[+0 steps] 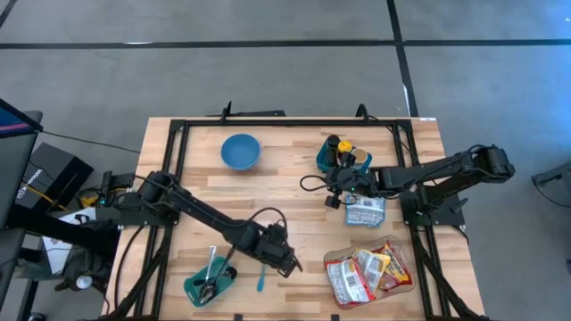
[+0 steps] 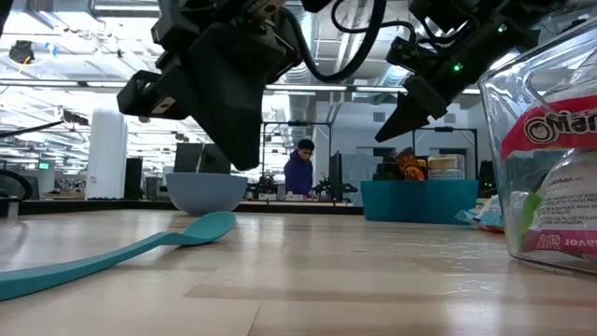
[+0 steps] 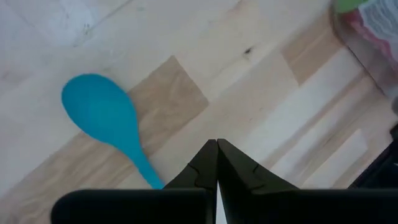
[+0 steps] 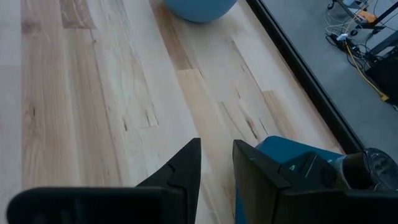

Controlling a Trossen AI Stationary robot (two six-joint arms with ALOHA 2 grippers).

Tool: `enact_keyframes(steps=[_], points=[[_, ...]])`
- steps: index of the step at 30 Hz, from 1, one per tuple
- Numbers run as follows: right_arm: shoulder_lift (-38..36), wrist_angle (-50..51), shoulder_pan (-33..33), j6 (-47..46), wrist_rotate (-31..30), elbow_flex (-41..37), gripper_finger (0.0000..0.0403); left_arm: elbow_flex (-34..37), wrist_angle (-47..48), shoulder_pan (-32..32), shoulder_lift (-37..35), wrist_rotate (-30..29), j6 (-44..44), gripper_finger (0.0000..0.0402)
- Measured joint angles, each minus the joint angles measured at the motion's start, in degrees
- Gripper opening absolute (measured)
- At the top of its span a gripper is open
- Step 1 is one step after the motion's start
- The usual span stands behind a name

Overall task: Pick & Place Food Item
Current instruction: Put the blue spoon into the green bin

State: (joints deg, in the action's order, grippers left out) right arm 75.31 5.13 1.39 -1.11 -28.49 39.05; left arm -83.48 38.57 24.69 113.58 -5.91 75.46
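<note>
The right gripper [image 1: 334, 201], fingers a little apart and empty, hangs beside the food packet [image 1: 365, 210]. It is not lined up to pick yet; next it must move over the packet and turn down. The left gripper [image 1: 294, 265] is closed, empty, near the teal spoon [image 1: 261, 280].

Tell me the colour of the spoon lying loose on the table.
Teal spoon; the left wrist view shows it best.

Bowl: I see a blue bowl [image 1: 240, 151] on the far part of the wooden table [image 1: 294, 192].
Spoon: a teal spoon [image 1: 261, 278] lies flat on the wood near my front edge.
Utensil bin: a teal bin [image 1: 207, 284] just left of that spoon, with metal utensils [image 1: 211, 267] in it.
Background: a person [image 2: 299, 172] sits far behind the table.
</note>
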Motion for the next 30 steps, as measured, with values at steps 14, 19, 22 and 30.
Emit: enact_keyframes(steps=[14, 19, 22, 30], points=[[0.0, -0.2, 0.0, -0.9, 0.0, 0.0, 0.0087, 0.1, 0.2, 2.7, 1.1, 2.7, -7.7, 0.0], [0.0, -1.1, 0.0, -1.1, 0.0, 0.0, 0.0087, 0.1, -1.4, 2.1, 2.2, 2.2, -12.4, 0.0], [0.0, -1.1, 0.0, -1.1, 0.0, 0.0, 0.0087, 0.1, -1.1, 2.1, 2.4, 2.5, -16.7, 0.0], [0.0, -0.9, 0.0, -1.1, 0.0, 0.0, 0.0087, 1.5, -2.6, 2.4, 2.3, 4.8, -16.8, 0.0]])
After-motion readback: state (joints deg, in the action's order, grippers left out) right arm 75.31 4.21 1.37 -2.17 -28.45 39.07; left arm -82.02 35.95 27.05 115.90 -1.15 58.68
